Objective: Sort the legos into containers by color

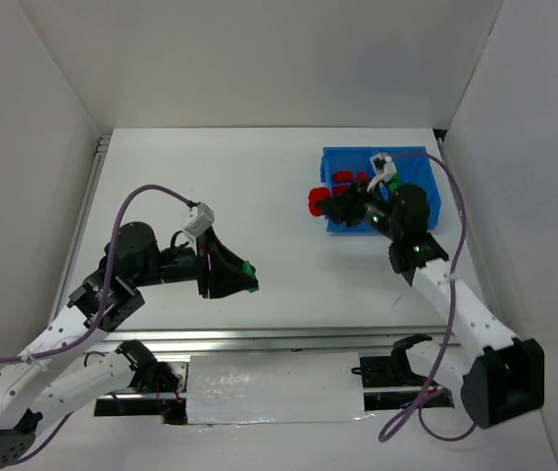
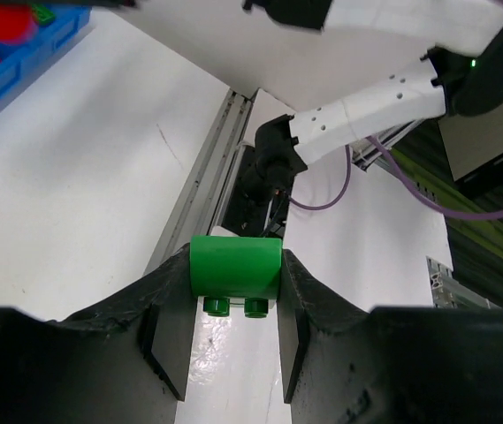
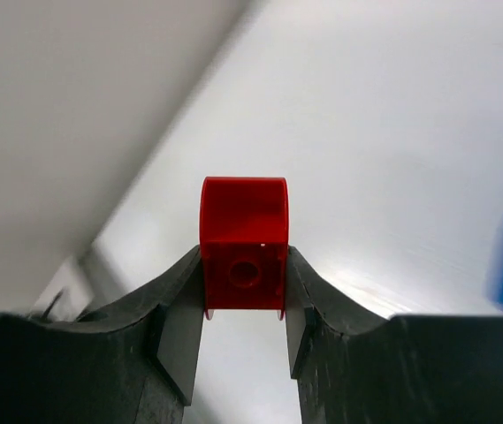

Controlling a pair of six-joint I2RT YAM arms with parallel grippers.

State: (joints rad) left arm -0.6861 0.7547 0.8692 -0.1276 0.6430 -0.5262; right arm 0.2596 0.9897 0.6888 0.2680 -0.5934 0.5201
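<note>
Both arms look to be mid-carry, each with one piece to drop off. The left pincer [image 2: 234, 281] is clamped on a green Lego brick [image 2: 235, 261]. The brick sits crosswise between the matte black fingertips, with two round studs poking out of the face turned back toward the wrist. Under it is bare white table [image 1: 259, 186], and the blue bin [image 1: 352, 153] lies well ahead of it.

The right pincer [image 3: 243, 276] is closed on a red Lego brick [image 3: 243, 221]. It is glossy hard plastic, its curved top standing proud of the tips and a round socket showing in its face. The bin's wall is just beside these tips, and the wrist hangs over the bin, where red pieces already lie.

I'd say the red brick is nearest to release: bring the tips in over the red compartment, then open. The green one needs a long reach, and the right arm is crowding the bin. I can't tell which half takes green.
</note>
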